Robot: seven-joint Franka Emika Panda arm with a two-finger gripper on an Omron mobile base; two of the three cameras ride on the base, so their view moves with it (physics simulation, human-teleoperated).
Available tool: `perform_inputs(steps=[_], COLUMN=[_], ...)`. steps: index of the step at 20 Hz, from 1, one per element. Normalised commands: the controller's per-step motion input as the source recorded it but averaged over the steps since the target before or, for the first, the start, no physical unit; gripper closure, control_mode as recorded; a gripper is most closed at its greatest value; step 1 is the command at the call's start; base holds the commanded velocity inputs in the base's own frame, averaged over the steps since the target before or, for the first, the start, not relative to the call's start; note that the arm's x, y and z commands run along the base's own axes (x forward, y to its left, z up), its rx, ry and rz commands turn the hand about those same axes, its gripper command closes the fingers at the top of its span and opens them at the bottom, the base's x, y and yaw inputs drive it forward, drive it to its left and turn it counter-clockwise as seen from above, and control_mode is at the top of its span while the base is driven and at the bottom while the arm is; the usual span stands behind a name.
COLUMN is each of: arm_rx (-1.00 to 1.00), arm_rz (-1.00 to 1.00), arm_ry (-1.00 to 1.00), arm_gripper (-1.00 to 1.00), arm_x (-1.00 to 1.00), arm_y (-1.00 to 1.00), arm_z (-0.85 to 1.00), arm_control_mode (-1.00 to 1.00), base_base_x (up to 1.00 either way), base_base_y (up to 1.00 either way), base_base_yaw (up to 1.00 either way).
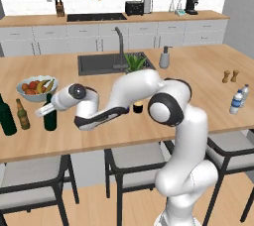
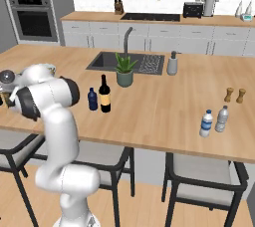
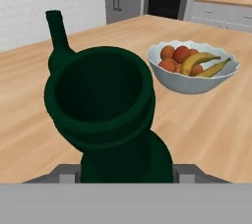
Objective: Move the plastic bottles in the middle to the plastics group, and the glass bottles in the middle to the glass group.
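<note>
While the pincer (image 1: 43,111) sits closed around the neck of the slim, plain dark green glass wine bottle (image 1: 50,117), that bottle stands upright on the wooden tabletop (image 1: 198,76), long axis vertical. Just to its left wait the stout dark green bottle (image 1: 6,117) and small amber-brown beer bottle (image 1: 22,115), so the glass group is reached.

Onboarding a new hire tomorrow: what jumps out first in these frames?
The white arm stretched far left over the wooden island, its gripper at the neck of a slim dark green bottle beside the stout green bottle and amber bottle. In the hand view that bottle's mouth looms huge, with the fruit bowl behind. Mid-counter, a labelled wine bottle and a blue bottle wait.
</note>
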Motion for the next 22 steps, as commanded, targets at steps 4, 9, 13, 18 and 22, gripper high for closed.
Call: perform_inputs(steps=[4, 9, 13, 18, 22], arm_rx=[0.00, 0.00, 0.00, 0.00, 0.00], arm_rz=[0.00, 0.00, 0.00, 0.00, 0.00], arm_ry=[0.00, 0.00, 0.00, 0.00, 0.00], arm_gripper=[1.00, 1.00, 1.00, 1.00, 1.00], arm_x=[0.33, 0.30, 0.27, 0.09, 0.12], arm_y=[0.32, 0.28, 0.11, 0.00, 0.00], arm_z=[0.00, 0.00, 0.00, -0.17, -0.41], arm_control_mode=[-1.00, -1.00, -1.00, -1.00, -1.00], base_base_x=[0.00, 0.00, 0.00, 0.00, 0.00], base_base_y=[0.00, 0.00, 0.00, 0.00, 0.00], base_base_yaw=[0.00, 0.00, 0.00, 0.00, 0.00])
